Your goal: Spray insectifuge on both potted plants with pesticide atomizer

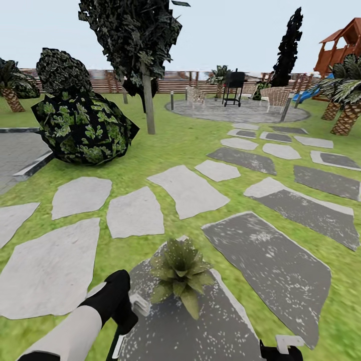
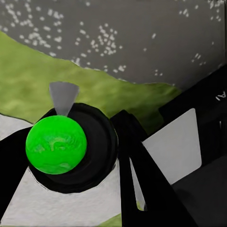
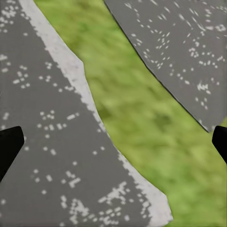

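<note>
I am at the spraying step, or close to it: one potted plant (image 1: 181, 275), a low rosette of pointed green leaves speckled white, sits on the near dark paving slab (image 1: 220, 326) directly ahead of me. My left gripper (image 1: 131, 308) is just to the left of the plant, low in the head view. In the left wrist view a bright green ball (image 2: 56, 144) sits in a black ring with a small grey cone (image 2: 63, 97) above it; I take this for the head of the pesticide atomizer, but I cannot confirm it, and I cannot tell how far the left claw is closed or what it has hold of. My right gripper (image 3: 113, 142) shows two dark fingertips (image 3: 8, 146) at the outer edges of its wrist view with only slab and grass between them, so it stands wide apart and empty. I see no second plant; to the far left is a big dark-leaved shrub (image 1: 82, 125), and a tree (image 1: 145, 60) stands beyond it. Next move, as I judge it: aim the left tool at the rosette and cover it, then look round for the other plant.
</note>
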Motion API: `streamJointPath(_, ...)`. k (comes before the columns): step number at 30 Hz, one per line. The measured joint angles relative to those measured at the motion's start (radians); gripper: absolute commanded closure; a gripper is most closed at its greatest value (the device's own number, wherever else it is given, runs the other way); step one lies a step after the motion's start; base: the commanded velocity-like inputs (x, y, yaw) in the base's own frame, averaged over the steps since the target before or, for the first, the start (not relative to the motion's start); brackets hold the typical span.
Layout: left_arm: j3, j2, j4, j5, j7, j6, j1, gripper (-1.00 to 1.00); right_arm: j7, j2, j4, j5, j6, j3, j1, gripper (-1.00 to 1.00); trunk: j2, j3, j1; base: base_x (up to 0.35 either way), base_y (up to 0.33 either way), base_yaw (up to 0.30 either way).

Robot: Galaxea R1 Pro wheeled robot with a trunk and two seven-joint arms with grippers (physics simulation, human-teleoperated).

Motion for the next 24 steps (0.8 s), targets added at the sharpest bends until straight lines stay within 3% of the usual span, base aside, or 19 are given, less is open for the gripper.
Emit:
streamJointPath(7,0.005,-0.009,-0.005,0.007,0.071,-0.009,0.003,1.0,0.0,0.0,0.0,0.0,0.0,0.0,0.0,-1.0,0.0,0.0,0.0,0.0,0.0,0.19)
streamJointPath(11,0.007,-0.01,-0.005,0.014,0.075,-0.009,0.002,1.0,0.0,0.0,0.0,0.0,0.0,0.0,0.0,-1.0,0.0,0.0,0.0,0.0,0.0,0.105)
streamJointPath(15,0.007,-0.011,-0.005,0.066,0.075,-0.009,0.002,1.0,0.0,0.0,0.0,0.0,0.0,0.0,0.0,-1.0,0.0,0.0,0.0,0.0,-0.013,0.009)
streamJointPath(17,0.005,-0.011,-0.004,0.081,0.076,-0.01,0.002,1.0,0.0,0.0,0.0,0.0,0.0,0.0,0.0,-1.0,0.0,0.0,0.0,0.0,-0.204,0.001)
streamJointPath(24,0.004,-0.009,-0.005,0.084,0.078,-0.01,0.002,1.0,0.0,0.0,0.0,0.0,-0.001,0.0,0.0,-1.0,0.0,0.0,0.0,-0.101,-0.238,0.039)
